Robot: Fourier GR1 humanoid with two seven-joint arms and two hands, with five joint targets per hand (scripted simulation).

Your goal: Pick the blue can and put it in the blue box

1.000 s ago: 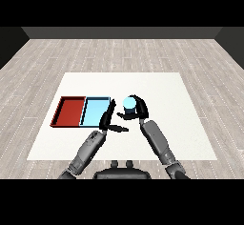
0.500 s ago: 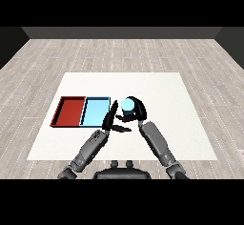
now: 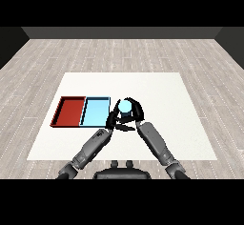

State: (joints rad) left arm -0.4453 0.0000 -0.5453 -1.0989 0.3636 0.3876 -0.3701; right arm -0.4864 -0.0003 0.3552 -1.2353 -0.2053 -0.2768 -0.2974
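The blue can (image 3: 125, 107) shows its light blue top just right of the light blue tray (image 3: 95, 112). My right hand (image 3: 134, 113) is curled round the can from the right and behind. My left hand (image 3: 114, 118) sits close against the can's left side, at the blue tray's right rim, fingers fairly straight and pointing forward. The can's lower body is hidden by both hands, so I cannot tell whether it rests on the table or is lifted.
A red tray (image 3: 70, 111) lies left of the blue tray, sharing a wall with it. The white table (image 3: 157, 90) stretches wide to the right and behind the hands.
The right hand with the can has shifted slightly left, toward the blue tray. The left hand has drawn in closer to the can, its fingers reaching further to the right.
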